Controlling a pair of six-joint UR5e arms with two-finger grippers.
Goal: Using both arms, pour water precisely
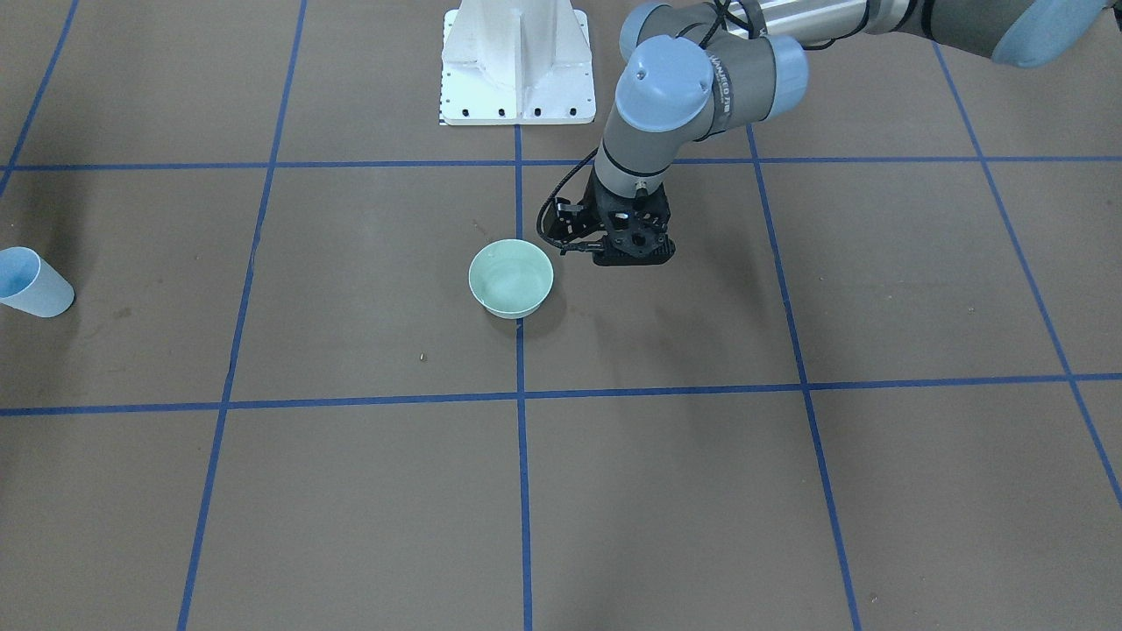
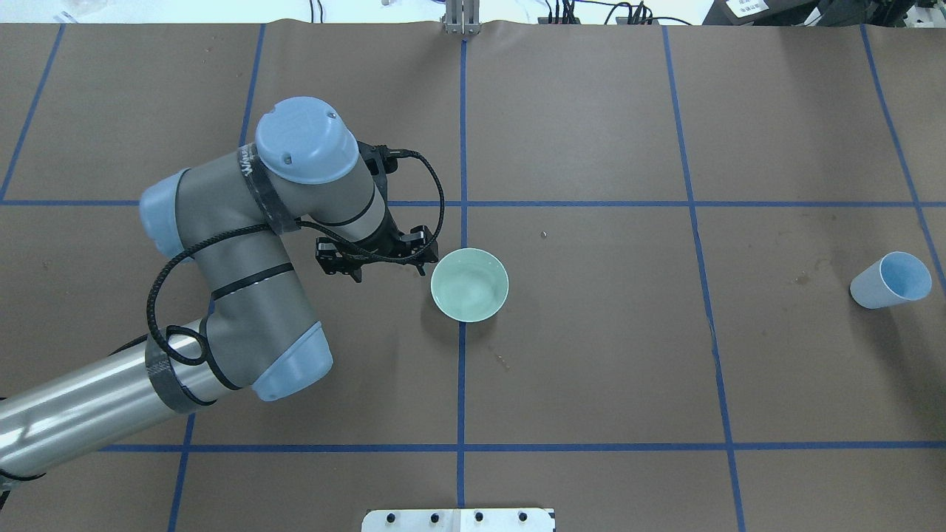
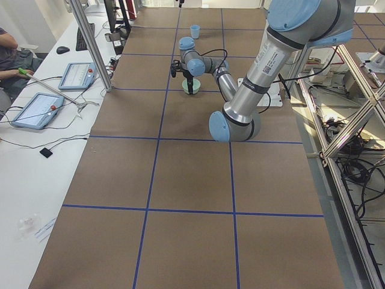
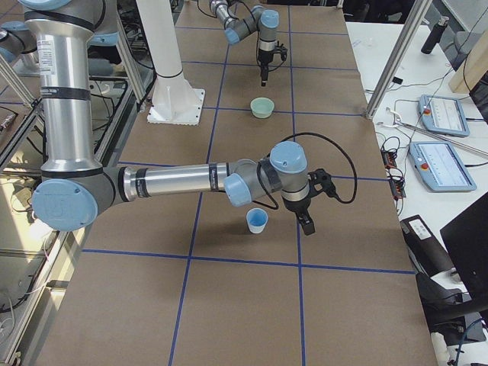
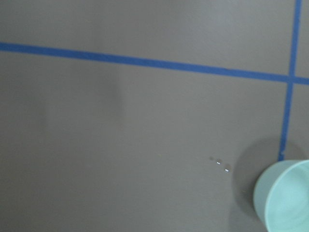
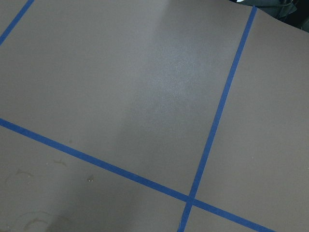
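Water (image 2: 465, 292) shows as faint sheen inside mint-green bowl (image 2: 494, 267).

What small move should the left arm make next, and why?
Probably ease the left gripper sideways toward the green bowl, to steady it by its rim. The gripper hangs just beside the bowl, apart from it, and the bowl shows only at the corner of the left wrist view.

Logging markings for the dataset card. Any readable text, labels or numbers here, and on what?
Nothing fully readable.
White lettering on the black band of the grey left arm: blurred.
Printed strip on that arm's tube: too small.
Grey tablet screens: too small.
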